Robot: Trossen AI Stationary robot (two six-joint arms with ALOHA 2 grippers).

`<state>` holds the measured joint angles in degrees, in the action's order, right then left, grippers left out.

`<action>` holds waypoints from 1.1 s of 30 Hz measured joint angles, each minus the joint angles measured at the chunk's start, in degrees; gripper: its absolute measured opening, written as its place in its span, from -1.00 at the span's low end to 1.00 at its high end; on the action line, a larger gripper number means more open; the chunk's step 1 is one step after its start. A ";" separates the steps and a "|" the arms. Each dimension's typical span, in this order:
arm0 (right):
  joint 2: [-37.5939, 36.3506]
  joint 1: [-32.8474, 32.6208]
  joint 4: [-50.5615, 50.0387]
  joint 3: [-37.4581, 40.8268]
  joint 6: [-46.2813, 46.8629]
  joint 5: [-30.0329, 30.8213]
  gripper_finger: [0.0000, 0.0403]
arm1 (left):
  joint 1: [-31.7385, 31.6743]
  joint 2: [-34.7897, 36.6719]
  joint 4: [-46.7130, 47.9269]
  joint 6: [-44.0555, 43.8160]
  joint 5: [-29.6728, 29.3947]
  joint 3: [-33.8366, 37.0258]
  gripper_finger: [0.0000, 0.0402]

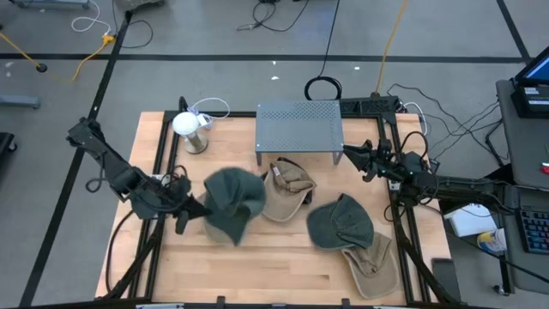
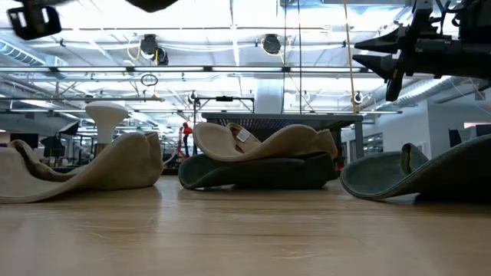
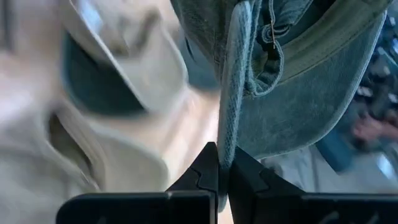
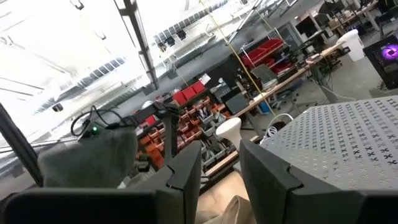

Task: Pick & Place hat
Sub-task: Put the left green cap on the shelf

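Observation:
A dark green hat (image 1: 232, 202) is held at the table's left-middle by my left gripper (image 1: 184, 215), which is shut on it; the left wrist view shows the hat (image 3: 292, 93) spreading out beyond the fingers. A beige hat (image 1: 287, 189) lies at the table's middle, just right of the held one. Another dark green hat (image 1: 339, 223) and a second beige hat (image 1: 369, 257) lie near the right front. My right gripper (image 1: 352, 153) hovers open beside the grey rack (image 1: 298, 129), nothing between its fingers (image 4: 186, 174). My left gripper pinches a thin edge of the dark green hat (image 3: 225, 155) between its two fingers. The fingers come from the table's left, slanting slightly down. The hat's body extends beyond the fingertips toward the right. Whether the hat touches the table I cannot tell.
A grey perforated metal rack stands at the far middle. A white round-topped stand (image 1: 189, 129) is at the far left. Bare wood (image 1: 257, 275) runs along the near edge. Cables lie beyond the far edge.

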<state>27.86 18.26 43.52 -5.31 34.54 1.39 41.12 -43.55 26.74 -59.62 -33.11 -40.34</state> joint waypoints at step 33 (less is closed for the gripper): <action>8.72 0.03 -19.79 -30.63 -20.97 3.47 0.20 | -29.18 -4.94 -33.30 54.48 -26.29 -9.02 -0.95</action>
<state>36.57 18.29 23.73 -35.94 13.57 4.86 11.95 -48.49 -6.56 -5.13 -59.41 -49.35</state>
